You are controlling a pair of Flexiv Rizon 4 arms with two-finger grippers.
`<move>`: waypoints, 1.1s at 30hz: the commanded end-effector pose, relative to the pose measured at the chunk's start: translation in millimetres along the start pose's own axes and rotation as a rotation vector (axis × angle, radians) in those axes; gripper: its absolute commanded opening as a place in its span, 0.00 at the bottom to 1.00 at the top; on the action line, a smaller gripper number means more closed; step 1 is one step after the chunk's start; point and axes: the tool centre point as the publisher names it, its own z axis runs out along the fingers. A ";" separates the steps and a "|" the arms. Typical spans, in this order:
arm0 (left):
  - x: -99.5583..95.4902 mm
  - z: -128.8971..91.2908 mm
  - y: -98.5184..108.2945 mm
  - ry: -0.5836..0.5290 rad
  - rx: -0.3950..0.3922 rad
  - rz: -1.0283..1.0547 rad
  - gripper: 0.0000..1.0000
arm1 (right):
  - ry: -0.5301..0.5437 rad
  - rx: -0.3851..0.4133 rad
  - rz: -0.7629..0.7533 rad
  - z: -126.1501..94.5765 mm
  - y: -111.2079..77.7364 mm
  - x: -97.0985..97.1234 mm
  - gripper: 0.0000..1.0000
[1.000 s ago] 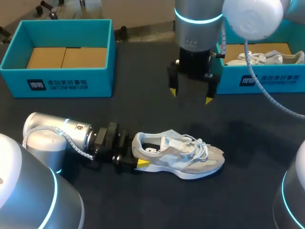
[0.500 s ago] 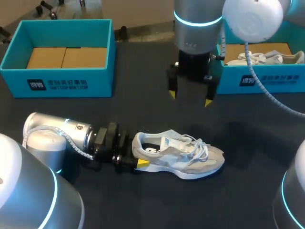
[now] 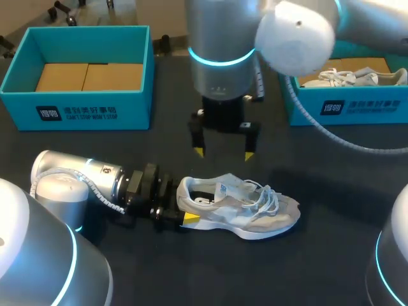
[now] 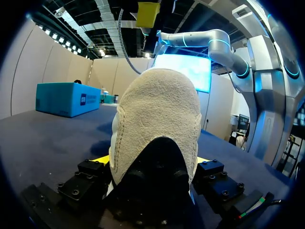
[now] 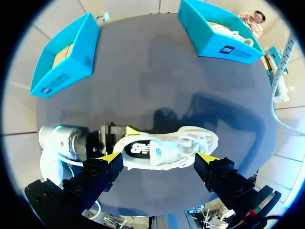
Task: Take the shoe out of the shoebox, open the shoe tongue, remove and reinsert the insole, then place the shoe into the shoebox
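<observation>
Squeezed the heel of the shoe point(image 3: 248, 207) from both sides with the left gripper point(image 3: 183, 210). Had the shoe lying flat on the table point(image 3: 331, 191), out of its box. Hung the right gripper point(image 3: 224, 153) just above the shoe, fingers wide apart, nothing between them. Empty shoebox point(image 3: 83, 105) well beyond both grippers. Probably done with the taking-out only; tongue, insole and putting back yet to do.

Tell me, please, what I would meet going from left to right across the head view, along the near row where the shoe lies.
left arm → left gripper, closed on the heel → shoe, lying on the table with its toe to the right.
</observation>
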 end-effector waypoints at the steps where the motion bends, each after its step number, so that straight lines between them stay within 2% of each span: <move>1: -0.5 -0.4 1.3 -0.001 -0.001 0.000 0.00 | -0.162 -0.035 0.201 6.9 -18.4 45.8 1.00; 5: -0.5 -0.4 1.3 -0.001 -0.001 0.000 0.00 | -0.197 -0.045 0.212 12.8 -25.9 47.9 1.00; 11: -0.5 -0.4 1.3 -0.001 -0.001 0.000 0.00 | -0.228 -0.059 0.255 20.3 -29.4 39.1 1.00; 13: -0.5 -0.4 1.3 -0.001 -0.001 0.000 0.00 | -0.275 -0.041 0.293 23.2 -29.9 37.8 1.00; 20: -0.5 -0.4 1.3 -0.001 -0.001 0.000 0.00 | -0.284 -0.054 0.343 31.4 -34.3 27.6 1.00; 33: -0.5 -0.4 1.3 -0.001 -0.001 0.000 0.00 | -0.308 -0.156 0.447 44.9 -44.3 10.0 1.00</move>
